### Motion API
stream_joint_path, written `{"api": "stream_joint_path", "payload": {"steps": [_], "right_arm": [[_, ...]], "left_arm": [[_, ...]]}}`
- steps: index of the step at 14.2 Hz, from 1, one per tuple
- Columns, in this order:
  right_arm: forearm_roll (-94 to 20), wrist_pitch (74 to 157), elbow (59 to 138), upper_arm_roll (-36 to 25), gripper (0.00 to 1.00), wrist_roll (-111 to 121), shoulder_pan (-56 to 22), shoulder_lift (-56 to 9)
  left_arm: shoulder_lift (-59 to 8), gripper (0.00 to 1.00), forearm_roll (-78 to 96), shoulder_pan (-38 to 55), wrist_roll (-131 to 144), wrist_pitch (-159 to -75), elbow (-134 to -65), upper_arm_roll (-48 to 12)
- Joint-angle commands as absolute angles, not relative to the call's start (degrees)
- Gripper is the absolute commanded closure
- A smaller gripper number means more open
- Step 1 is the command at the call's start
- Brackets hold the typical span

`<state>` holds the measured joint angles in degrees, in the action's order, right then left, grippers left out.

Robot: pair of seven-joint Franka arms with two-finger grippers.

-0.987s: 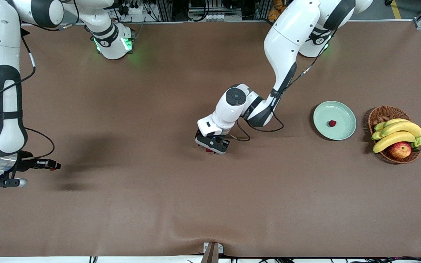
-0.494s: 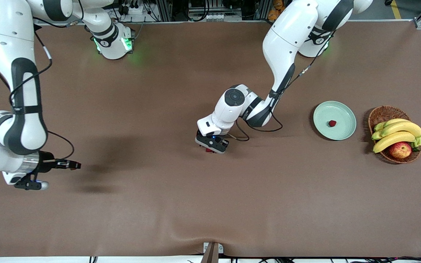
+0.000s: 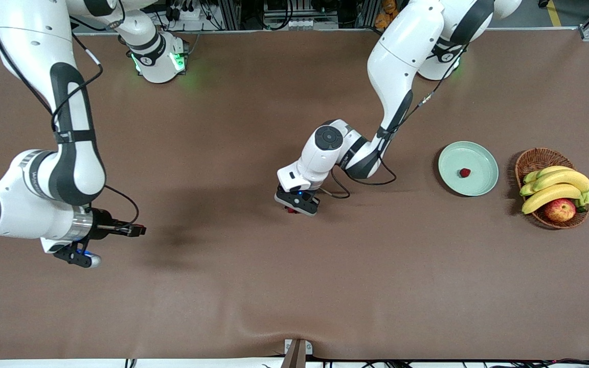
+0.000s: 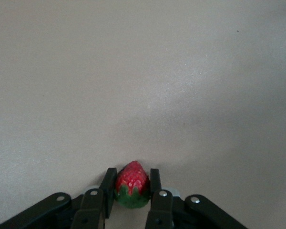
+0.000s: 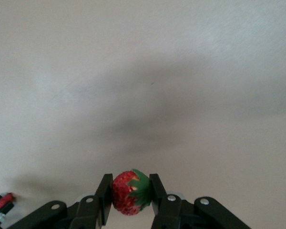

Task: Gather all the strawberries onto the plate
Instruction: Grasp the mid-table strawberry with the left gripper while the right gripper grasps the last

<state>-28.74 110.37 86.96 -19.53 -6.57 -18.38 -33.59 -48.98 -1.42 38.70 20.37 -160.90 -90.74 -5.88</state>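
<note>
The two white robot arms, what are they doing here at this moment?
The left claw, low at the middle of the brown table, is shut on a small red strawberry. The right claw holds another strawberry above the table toward its own end. A third strawberry lies in the round mint-green plate.

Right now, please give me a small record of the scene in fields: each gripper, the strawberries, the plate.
left gripper: low at mid-table, shut on a strawberry
right gripper: above the table's right-arm end, shut on a second strawberry
third strawberry: lying in the plate
plate: pale green, beside the wicker basket of bananas and an apple
</note>
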Motion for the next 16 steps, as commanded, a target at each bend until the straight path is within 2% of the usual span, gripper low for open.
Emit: {"api": "stream_joint_path", "payload": {"steps": [1,4,9,10,13,16], "right_arm": [[-29.09,110.65,89.12,-19.86,0.98,-12.29,-21.18,-31.12],[-29.36,111.27,88.77,-19.69,0.98,-17.04,-23.46,-31.20],[-31.45,115.57,88.24,-19.60,0.98,-26.53,-29.96,-31.38],[-32.94,116.27,88.24,-19.60,0.98,-27.76,-31.36,-31.72],[-35.50,119.61,87.89,-19.51,0.98,-30.93,-32.60,-32.52],[-37.18,125.13,87.37,-19.51,0.99,-34.43,-37.60,-34.62]], "left_arm": [[-49.31,0.98,-3.34,39.29,21.88,-161.28,-89.83,-4.48],[-47.91,0.97,-3.25,38.67,22.06,-158.66,-89.91,-4.22],[-41.06,0.96,-3.34,36.83,21.62,-145.92,-89.91,-2.55],[-39.74,0.92,-3.43,35.96,21.45,-143.81,-90.35,-2.64],[-34.12,0.96,-3.43,34.81,21.09,-142.82,-97.45,-2.55],[-28.41,0.96,-3.43,31.65,16.81,-142.82,-104.92,-2.64]]}}
